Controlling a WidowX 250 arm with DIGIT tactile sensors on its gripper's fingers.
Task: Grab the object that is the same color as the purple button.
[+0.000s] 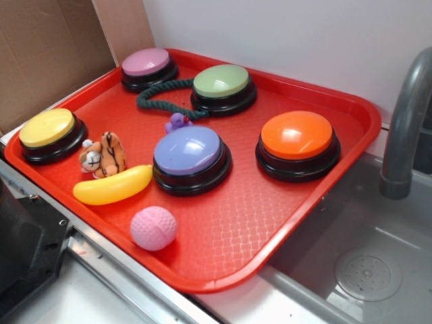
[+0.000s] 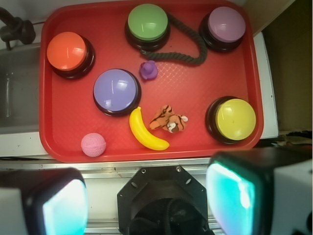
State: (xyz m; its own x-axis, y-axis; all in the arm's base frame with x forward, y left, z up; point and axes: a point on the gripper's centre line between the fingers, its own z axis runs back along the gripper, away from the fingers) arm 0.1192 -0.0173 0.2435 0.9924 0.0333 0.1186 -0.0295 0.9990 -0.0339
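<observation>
the pincer (image 2: 146, 196) is wide open and holds nothing, above the near edge of the red tray (image 2: 68, 147); the purple duck (image 2: 148, 70) lies far ahead, just behind the purple button (image 2: 116, 91)

From outside we look obliquely, close, across the red tray (image 1: 324, 196) toward the wall. From the wrist we look straight down, higher, at the whole tray (image 2: 68, 105). Both views share it.
</observation>
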